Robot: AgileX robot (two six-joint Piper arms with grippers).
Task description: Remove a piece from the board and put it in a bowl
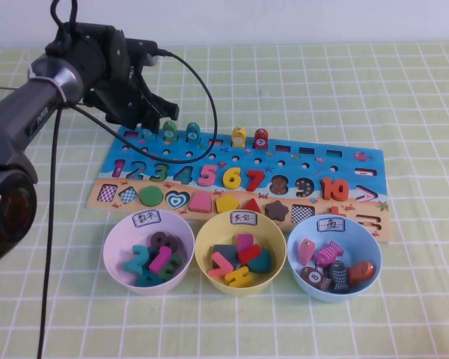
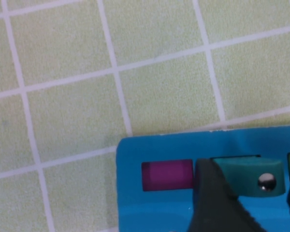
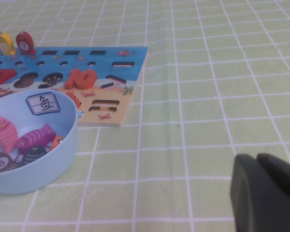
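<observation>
At the board's (image 1: 284,168) far left corner, the left hand (image 1: 148,120) hangs over the teal fish (image 2: 249,175), one finger (image 2: 217,205) touching it; its grip I cannot tell. The right hand (image 3: 268,193) is parked near the blue bowl (image 1: 334,288).

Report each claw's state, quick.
Left claw: at the board's far left corner, around the teal fish; grip cannot be told.
Right claw: parked beside the light blue bowl; shut, empty.
</observation>
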